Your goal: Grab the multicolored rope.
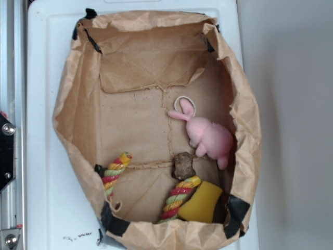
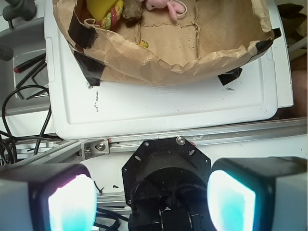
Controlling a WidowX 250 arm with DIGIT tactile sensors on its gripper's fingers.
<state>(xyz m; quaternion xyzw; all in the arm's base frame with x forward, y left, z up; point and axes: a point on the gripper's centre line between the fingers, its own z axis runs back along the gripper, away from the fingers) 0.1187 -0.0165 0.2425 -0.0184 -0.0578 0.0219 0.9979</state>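
The multicolored rope shows as two red, yellow and green twisted stretches at the near end of the brown paper bag (image 1: pixel 78 78). A slim stretch (image 1: pixel 115 173) with an orange-yellow tip lies at the left. A thicker stretch (image 1: pixel 178 199) lies against a yellow object (image 1: pixel 204 204). Whether the two join is hidden by the bag wall. In the wrist view the rope (image 2: pixel 111 17) sits at the top, far from my gripper (image 2: pixel 151 197). The gripper is open and empty, and hangs over the robot's black base (image 2: pixel 166 166). It does not show in the exterior view.
A pink plush rabbit (image 1: pixel 208 135) and a brown lump (image 1: pixel 183 165) also lie in the bag. The bag stands on a white tray (image 2: pixel 168 101). An aluminium rail (image 2: pixel 240 132) lies between the tray and the base.
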